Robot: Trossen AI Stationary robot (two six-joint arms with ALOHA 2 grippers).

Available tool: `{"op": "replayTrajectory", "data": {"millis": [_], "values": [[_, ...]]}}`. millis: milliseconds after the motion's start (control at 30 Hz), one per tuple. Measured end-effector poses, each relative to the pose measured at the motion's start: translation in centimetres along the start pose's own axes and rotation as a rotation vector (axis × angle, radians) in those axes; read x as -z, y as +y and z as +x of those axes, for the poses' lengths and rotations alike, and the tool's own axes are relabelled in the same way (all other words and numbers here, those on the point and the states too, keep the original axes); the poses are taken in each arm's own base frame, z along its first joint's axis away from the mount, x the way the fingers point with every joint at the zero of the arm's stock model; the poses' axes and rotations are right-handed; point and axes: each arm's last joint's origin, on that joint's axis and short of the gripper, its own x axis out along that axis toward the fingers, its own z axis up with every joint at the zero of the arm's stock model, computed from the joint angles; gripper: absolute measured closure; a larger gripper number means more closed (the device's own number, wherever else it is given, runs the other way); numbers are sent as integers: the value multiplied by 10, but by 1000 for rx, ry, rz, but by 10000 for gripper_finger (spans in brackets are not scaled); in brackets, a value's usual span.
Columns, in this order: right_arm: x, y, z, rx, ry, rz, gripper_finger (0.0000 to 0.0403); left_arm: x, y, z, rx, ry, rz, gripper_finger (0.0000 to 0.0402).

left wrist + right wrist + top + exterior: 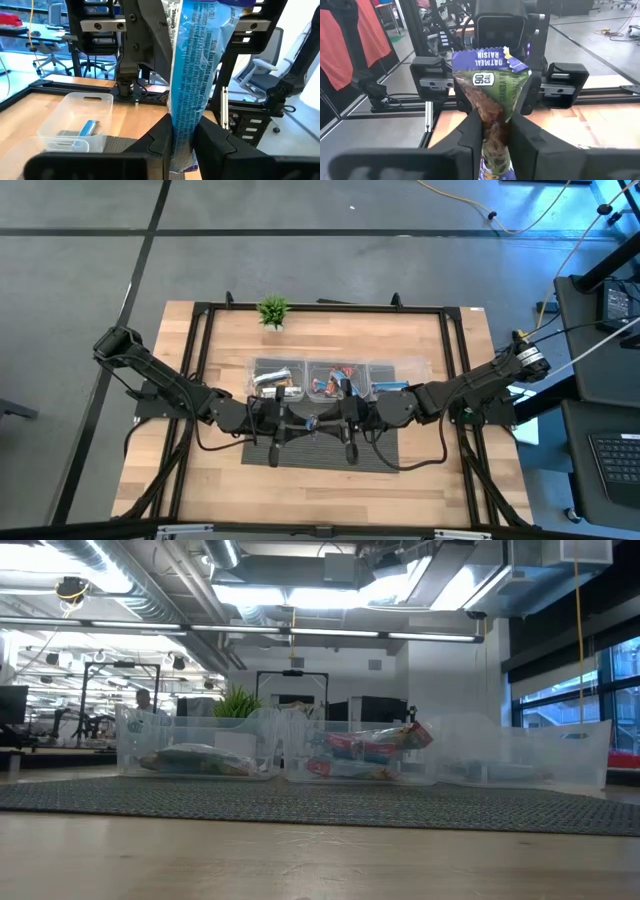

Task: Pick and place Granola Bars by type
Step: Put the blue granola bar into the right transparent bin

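Tools meet over the grey woven mat [322, 448] near the counter's [430, 480] middle — both tools pinch the same wrapped granola bar [192, 75] upright, an oatmeal raisin bar with a blue back and a green-and-purple front. Behind them, toward the far edge, stand three clear plastic bins [338, 378]: silvery bars [195, 759] in the left, red multicoloured bars [370, 745] in the middle, a blue bar [87, 127] in the right.

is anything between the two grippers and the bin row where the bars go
Nothing visible does. The left gripper and right gripper both clamp the same bar above the mat, right beside the bins.
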Motion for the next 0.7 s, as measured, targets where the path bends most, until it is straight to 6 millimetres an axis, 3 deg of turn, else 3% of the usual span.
{"op": "replayTrajectory", "data": {"millis": [500,700], "values": [[0,0,0,0,1,-1,325,0,0,0,-1,3,62,336],[0,0,0,1,5,-4,325,0,0,0,0,5,23,307]]}}
